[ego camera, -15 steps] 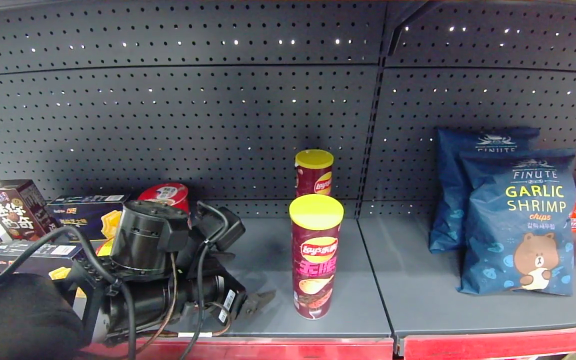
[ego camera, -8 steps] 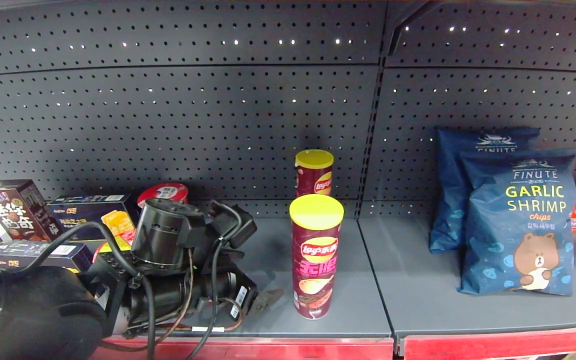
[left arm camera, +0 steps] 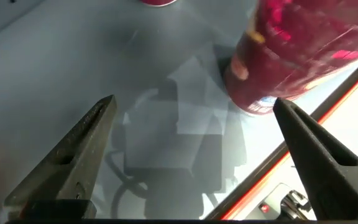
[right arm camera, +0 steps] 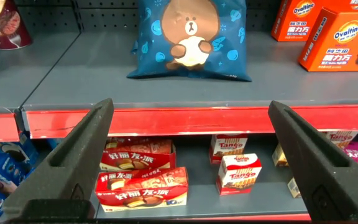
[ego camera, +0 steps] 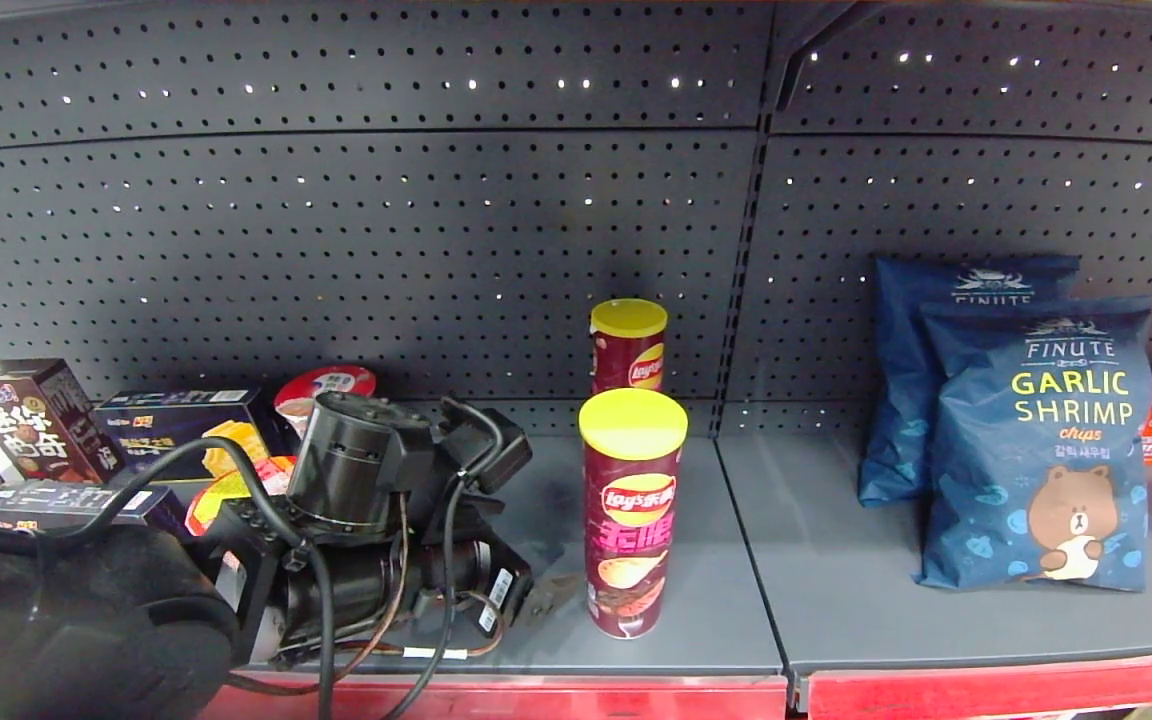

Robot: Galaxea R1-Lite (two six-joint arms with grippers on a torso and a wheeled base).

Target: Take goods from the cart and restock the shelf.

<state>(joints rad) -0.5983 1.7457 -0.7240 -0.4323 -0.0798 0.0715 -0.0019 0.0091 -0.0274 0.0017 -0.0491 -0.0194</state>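
A grey metal shelf [ego camera: 836, 600] backed by pegboard [ego camera: 336, 250] holds a chip can [ego camera: 632, 510] with a 2nd can [ego camera: 628, 350] behind it, while the left gripper [ego camera: 548, 590], spread wide and empty, sits just beside the chip can.

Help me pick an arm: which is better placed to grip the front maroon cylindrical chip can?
Left: its open end effector is over the grey metal shelf beside that can; the right end effector is off the shelf.

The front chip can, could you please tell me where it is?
Head view: the front chip can stands upright mid-shelf near the red front edge, right of the left gripper, directly before a second can.
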